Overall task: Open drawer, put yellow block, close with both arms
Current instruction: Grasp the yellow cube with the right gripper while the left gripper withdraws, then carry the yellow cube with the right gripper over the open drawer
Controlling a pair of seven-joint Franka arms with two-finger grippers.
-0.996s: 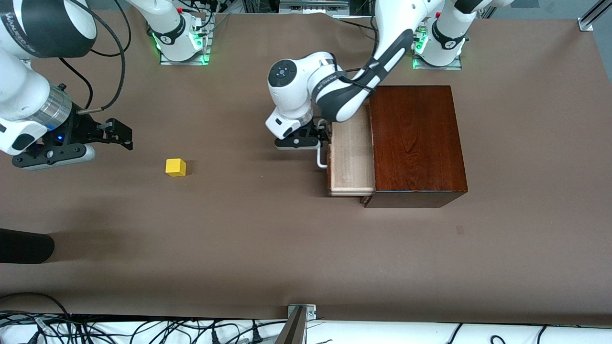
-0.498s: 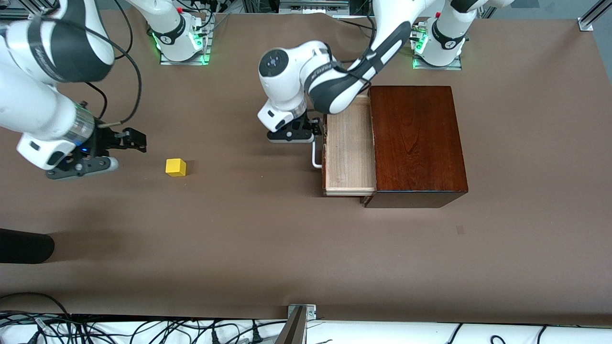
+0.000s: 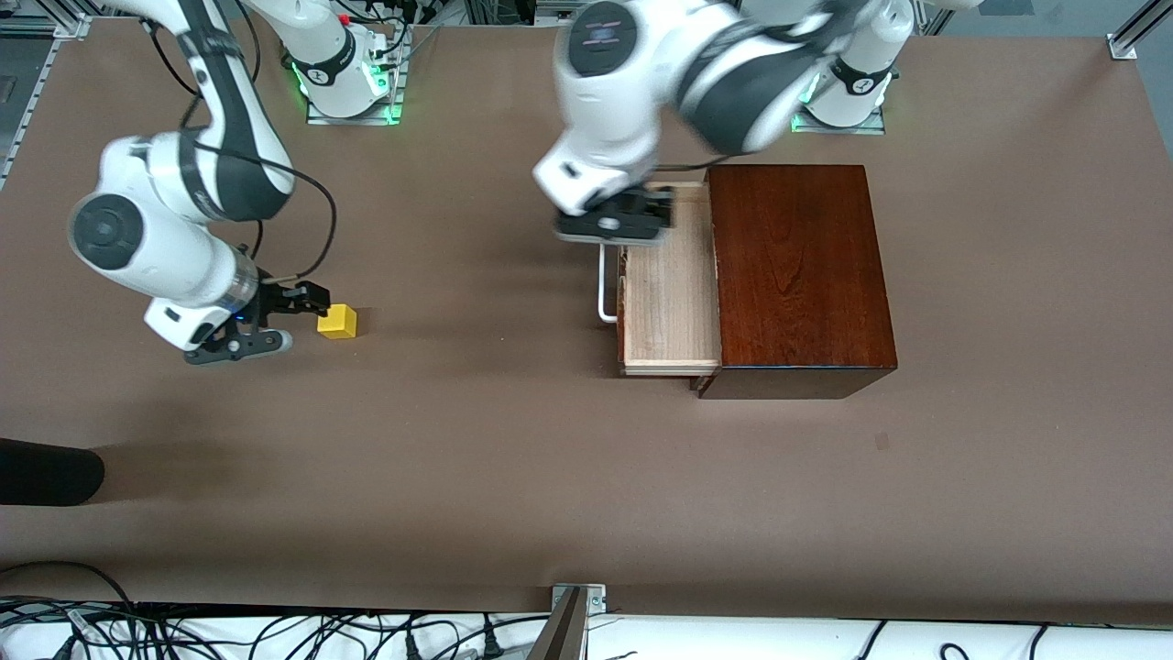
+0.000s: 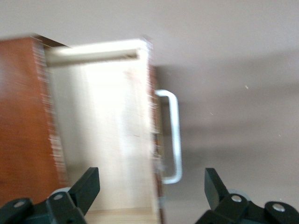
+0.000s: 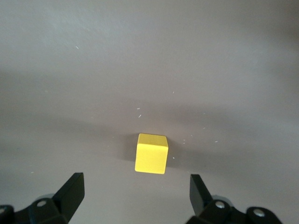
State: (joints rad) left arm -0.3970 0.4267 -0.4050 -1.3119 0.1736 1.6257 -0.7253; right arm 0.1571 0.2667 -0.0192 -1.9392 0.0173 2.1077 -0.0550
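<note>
The drawer (image 3: 669, 298) stands pulled out of the dark reddish-brown box (image 3: 797, 275), its pale inside empty and its white handle (image 3: 602, 289) free. My left gripper (image 3: 616, 225) is open and empty, raised over the drawer's end nearest the arm bases. The left wrist view shows that gripper (image 4: 150, 186) above the tray (image 4: 100, 140) and handle (image 4: 174, 135). The yellow block (image 3: 337, 321) lies on the table toward the right arm's end. My right gripper (image 3: 298, 307) is open, still well above the table and short of the block. In the right wrist view the block (image 5: 151, 153) lies just ahead of the open gripper (image 5: 135, 186).
A black rounded object (image 3: 46, 472) lies at the table's edge at the right arm's end, nearer the front camera. A metal bracket (image 3: 573, 610) and cables sit along the front edge. Brown table (image 3: 476, 440) stretches between block and drawer.
The left gripper pulled the drawer a little farther out, let go of the handle and rose over the drawer. The right arm swung down and in, toward the yellow block.
</note>
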